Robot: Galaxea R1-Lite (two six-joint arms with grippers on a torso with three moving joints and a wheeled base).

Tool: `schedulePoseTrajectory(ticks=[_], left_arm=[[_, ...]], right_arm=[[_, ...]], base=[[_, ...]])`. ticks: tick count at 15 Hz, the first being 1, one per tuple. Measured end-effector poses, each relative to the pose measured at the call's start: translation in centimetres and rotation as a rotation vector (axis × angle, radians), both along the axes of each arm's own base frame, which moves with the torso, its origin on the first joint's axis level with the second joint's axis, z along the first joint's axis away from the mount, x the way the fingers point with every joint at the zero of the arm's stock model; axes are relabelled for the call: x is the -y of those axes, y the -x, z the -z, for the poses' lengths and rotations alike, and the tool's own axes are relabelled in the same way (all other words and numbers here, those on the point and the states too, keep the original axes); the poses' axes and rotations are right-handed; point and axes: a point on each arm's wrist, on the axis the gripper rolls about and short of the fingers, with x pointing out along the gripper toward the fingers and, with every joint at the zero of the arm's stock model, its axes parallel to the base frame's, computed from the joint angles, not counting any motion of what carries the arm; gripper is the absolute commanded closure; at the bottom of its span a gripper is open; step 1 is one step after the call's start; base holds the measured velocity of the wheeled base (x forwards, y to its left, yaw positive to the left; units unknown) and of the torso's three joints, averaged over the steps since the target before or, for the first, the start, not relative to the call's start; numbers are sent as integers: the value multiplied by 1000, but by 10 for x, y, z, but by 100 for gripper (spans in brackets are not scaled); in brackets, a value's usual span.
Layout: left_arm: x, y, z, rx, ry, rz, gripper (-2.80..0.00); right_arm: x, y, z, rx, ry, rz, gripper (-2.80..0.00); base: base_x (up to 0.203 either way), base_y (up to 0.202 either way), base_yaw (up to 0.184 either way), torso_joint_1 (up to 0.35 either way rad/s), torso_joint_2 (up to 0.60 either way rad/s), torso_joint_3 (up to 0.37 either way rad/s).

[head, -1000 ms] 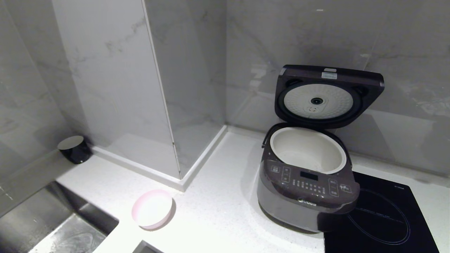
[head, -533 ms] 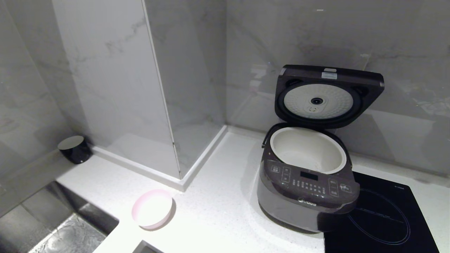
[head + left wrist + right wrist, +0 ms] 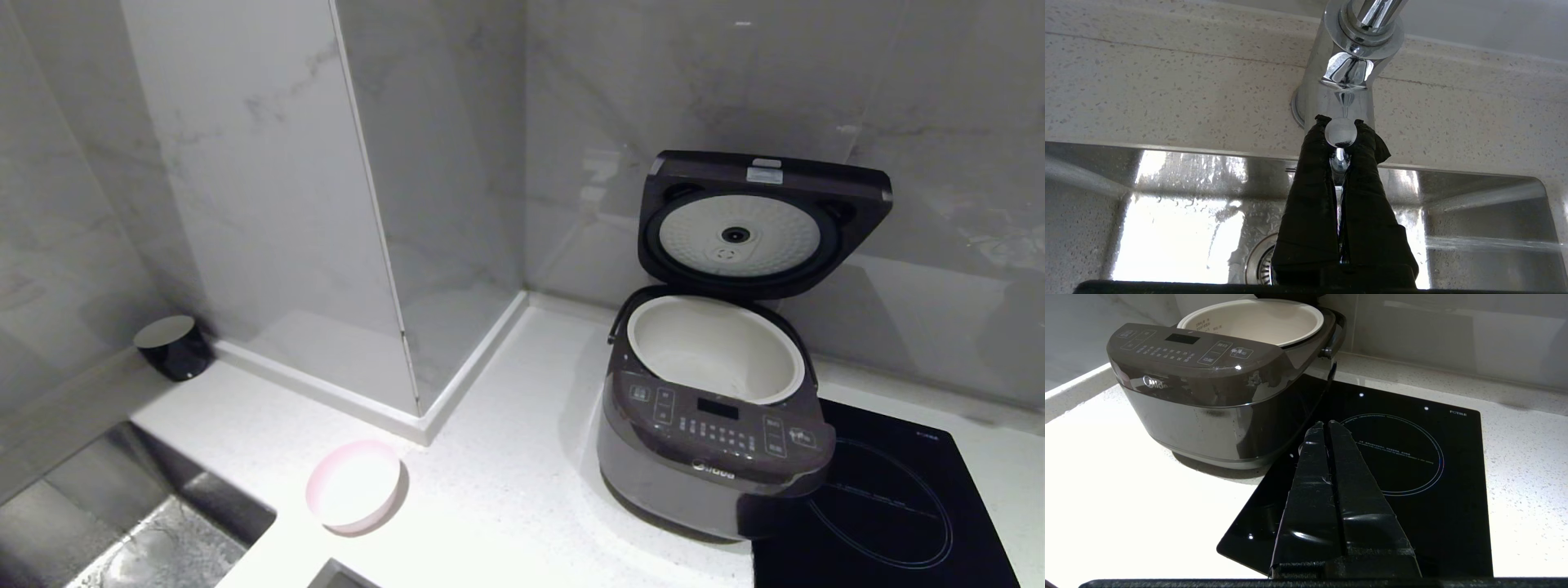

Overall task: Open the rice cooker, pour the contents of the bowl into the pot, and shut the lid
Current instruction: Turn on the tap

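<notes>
My head camera looks forward and down from well above the worktop (image 3: 506, 490), taking in the wall corner, the open cooker (image 3: 710, 441), the hob (image 3: 882, 506) beside it and a corner of the sink (image 3: 139, 539). My left wrist camera sits close behind my left claw (image 3: 1340, 126), facing the tap (image 3: 1349, 69) across the sink (image 3: 1180, 212). My right wrist camera looks low along my right claw (image 3: 1326, 424), near the hob (image 3: 1400, 457) and cooker (image 3: 1208, 412). Head and right wrist share cooker and hob; head and left wrist share only the sink
</notes>
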Motion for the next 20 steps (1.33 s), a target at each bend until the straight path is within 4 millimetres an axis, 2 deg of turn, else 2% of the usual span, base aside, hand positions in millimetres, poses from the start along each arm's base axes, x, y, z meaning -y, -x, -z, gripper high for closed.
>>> schedulePoseTrajectory(ticks=[2, 3, 13, 18, 20], left_arm=[[0, -1, 0, 0, -2, 2, 0], [0, -1, 0, 0, -4, 3, -280], [6, 3, -14, 21, -21, 10, -280], [40, 17, -21, 33, 45, 99, -280], [48, 21, -24, 31, 49, 100, -280]], right_arm=[[0, 0, 0, 0, 0, 0, 0], [0, 0, 0, 0, 0, 0, 0], [0, 0, 0, 0, 0, 0, 0], [0, 0, 0, 0, 0, 0, 0], [0, 0, 0, 0, 0, 0, 0]], base=[[0, 0, 0, 0, 0, 0], [0, 0, 0, 0, 0, 0], [0, 0, 0, 0, 0, 0], [0, 0, 0, 0, 0, 0], [0, 0, 0, 0, 0, 0]])
